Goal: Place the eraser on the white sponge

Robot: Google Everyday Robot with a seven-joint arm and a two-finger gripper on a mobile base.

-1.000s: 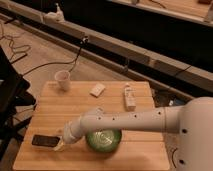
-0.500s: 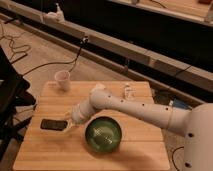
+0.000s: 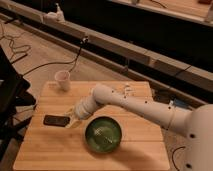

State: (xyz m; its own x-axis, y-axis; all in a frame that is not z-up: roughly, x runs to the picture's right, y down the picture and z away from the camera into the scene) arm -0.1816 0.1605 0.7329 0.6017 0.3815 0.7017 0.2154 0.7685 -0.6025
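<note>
Claw (image 3: 71,119) holding the eraser (image 3: 56,120) up above the table; green bowl (image 3: 103,134) near, white cup (image 3: 62,80) upright farther back

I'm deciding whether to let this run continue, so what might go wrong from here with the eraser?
The gripper sits at the right end of the eraser, which lies flat on the table; it may get pushed leftward rather than lifted. The green bowl is close beside the arm, so a swing may knock it. The white sponge is not in view, perhaps behind the arm, so placement cannot be judged.
</note>
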